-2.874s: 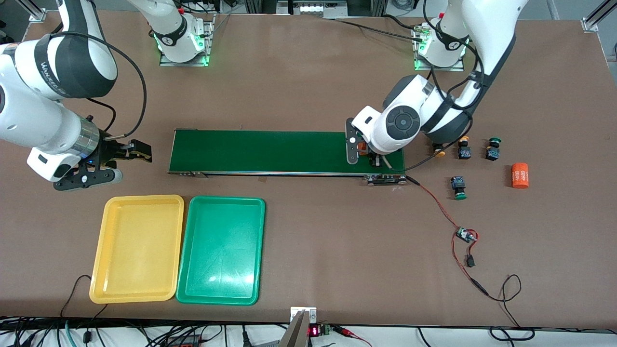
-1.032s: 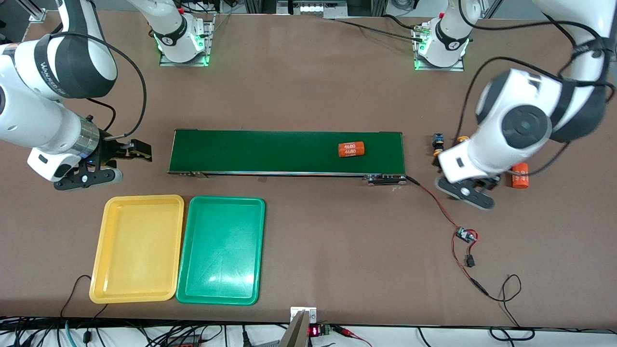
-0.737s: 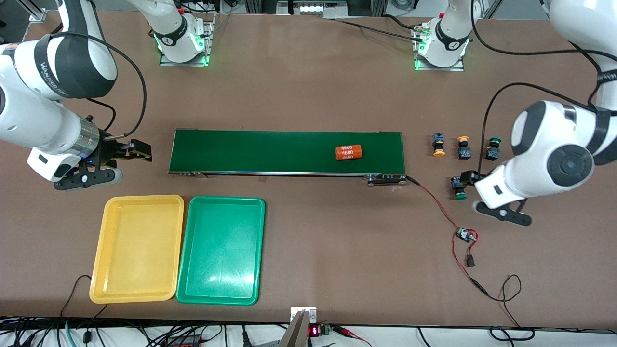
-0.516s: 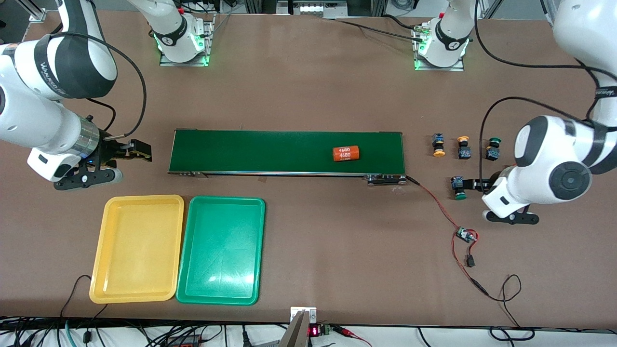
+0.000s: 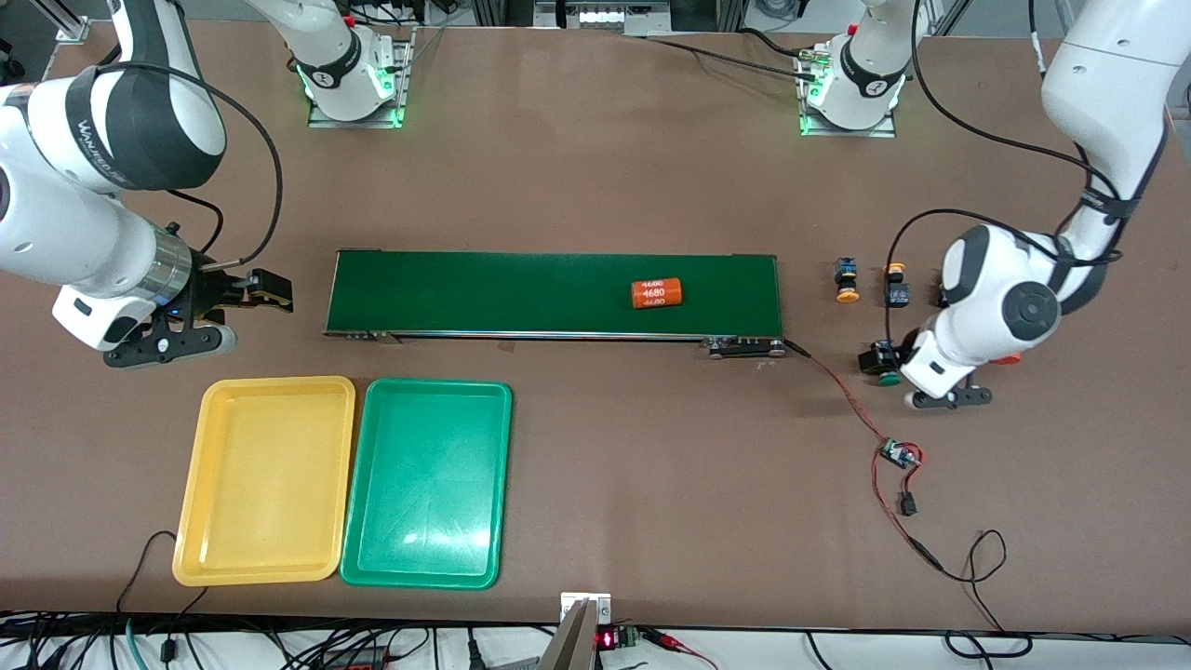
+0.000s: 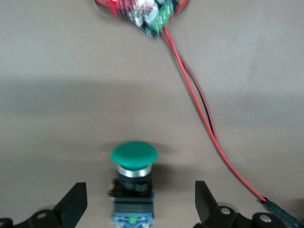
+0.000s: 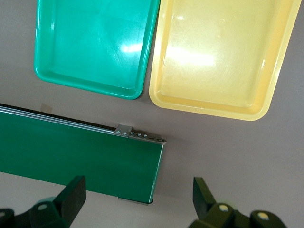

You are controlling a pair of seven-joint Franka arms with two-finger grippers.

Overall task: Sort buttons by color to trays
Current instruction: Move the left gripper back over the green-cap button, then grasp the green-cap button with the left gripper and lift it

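Note:
A green-capped button [image 5: 887, 376] lies on the table past the belt's end on the left arm's side. My left gripper [image 5: 882, 359] is low over it and open, one finger on each side of the button's body [image 6: 133, 199] without touching it. Two yellow-capped buttons [image 5: 846, 280] [image 5: 895, 288] stand farther from the front camera. The second green button is hidden by the left arm. The yellow tray [image 5: 265, 480] and green tray [image 5: 426, 484] lie side by side, both empty. My right gripper [image 5: 268, 294] waits open beside the belt's other end, above the trays [image 7: 218, 57].
A long dark green conveyor belt [image 5: 521, 293] carries an orange cylinder [image 5: 656, 293] with white print. A sliver of another orange cylinder [image 5: 1008, 358] shows under the left arm. A small circuit board [image 5: 898, 454] with red wires [image 6: 199, 109] lies nearer the front camera than the green button.
The left arm left the belt, where the orange cylinder now lies, swung to the buttons and came down around the green one. The cylinder drifts along the belt toward the right arm's end. The right arm is still.

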